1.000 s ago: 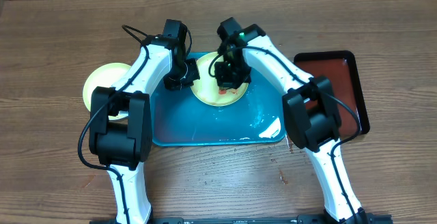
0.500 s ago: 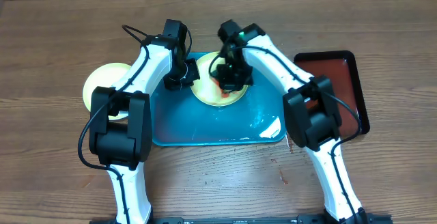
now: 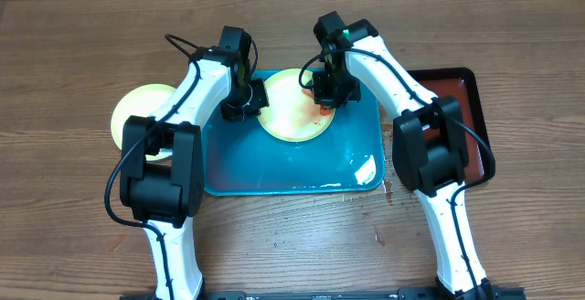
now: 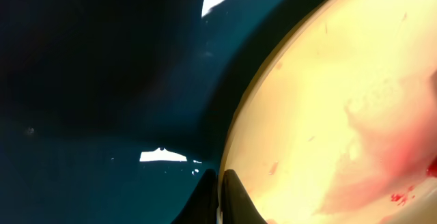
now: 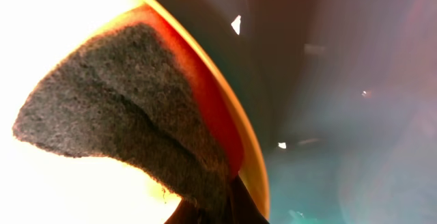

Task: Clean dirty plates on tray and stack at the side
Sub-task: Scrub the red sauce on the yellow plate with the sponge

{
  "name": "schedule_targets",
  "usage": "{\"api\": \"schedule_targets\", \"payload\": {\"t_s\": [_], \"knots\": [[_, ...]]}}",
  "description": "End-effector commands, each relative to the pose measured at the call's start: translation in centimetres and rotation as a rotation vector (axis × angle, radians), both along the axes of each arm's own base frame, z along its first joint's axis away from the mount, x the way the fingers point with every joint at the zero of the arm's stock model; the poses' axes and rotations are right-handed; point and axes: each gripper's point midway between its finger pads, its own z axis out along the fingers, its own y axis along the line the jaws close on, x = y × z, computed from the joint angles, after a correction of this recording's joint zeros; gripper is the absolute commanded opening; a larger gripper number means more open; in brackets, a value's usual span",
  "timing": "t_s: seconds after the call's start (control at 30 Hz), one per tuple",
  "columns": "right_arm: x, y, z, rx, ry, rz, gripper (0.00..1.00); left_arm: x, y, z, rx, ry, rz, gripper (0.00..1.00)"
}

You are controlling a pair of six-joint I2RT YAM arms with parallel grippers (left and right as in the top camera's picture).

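Landmark: turquoise tray [image 3: 274, 174] on the tabletop [image 3: 73, 227].

- The tray's near half is lying bare, and a wet patch [image 3: 361, 167] is glistening toward its right corner.
- Off the tray's left rim a second plate [image 3: 128, 112] is sitting on the tabletop. From above it is looking free of sauce.
- Off the tray's right rim a dark red-brown tray [image 3: 452, 90] is sitting.
- On the tray's far half the dirty plate [image 3: 291, 117] is resting, with pink-red smears showing across it.
- The left tool [image 3: 247, 108] is pinching this plate's left rim, jaws closed on it.
- The right tool [image 3: 331, 97] is clamping a grey scrubbing pad [image 5: 116, 121], which is lying just inside the plate's right rim. A red-orange band is showing beside it. Whether that is sauce or the pad's backing, I cannot tell.

Risks, as I am judging them:
- The pad is working right at the rim, so a stroke could be running off the edge and flicking sauce onto the tray.
- The wet tray floor is offering little friction. A hard push could be sliding or tipping the plate out of the thin rim pinch.
- The smears mid-plate could be going unwiped.
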Motion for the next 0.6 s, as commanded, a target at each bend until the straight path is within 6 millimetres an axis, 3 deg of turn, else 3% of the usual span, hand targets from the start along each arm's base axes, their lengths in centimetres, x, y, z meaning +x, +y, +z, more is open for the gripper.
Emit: {"api": "schedule_targets", "payload": {"t_s": [0.0, 0.13, 0.33, 0.47, 0.57], "knots": [[-0.4, 1.7, -2.5, -0.006, 0.006, 0.047, 0.04, -0.7, 0.1, -1.7, 0.013, 0.044, -0.017, 0.04], [-1.7, 4.5, -2.6, 0.031, 0.010, 0.097, 0.04, -0.7, 0.1, -1.7, 0.013, 0.044, -0.017, 0.04], [-4.7, 7.1, -3.1, 0.067, 0.074, 0.153, 0.04, -0.7, 0.1, -1.7, 0.013, 0.044, -0.016, 0.04], [-5.8, 7.0, -3.0, 0.054, 0.110, 0.167, 0.04, -0.7, 0.2, -1.7, 0.013, 0.043, -0.014, 0.04], [-6.2, 5.6, -3.1, 0.015, 0.131, 0.197, 0.04, -0.7, 0.3, -1.7, 0.014, 0.043, -0.013, 0.04]]}}
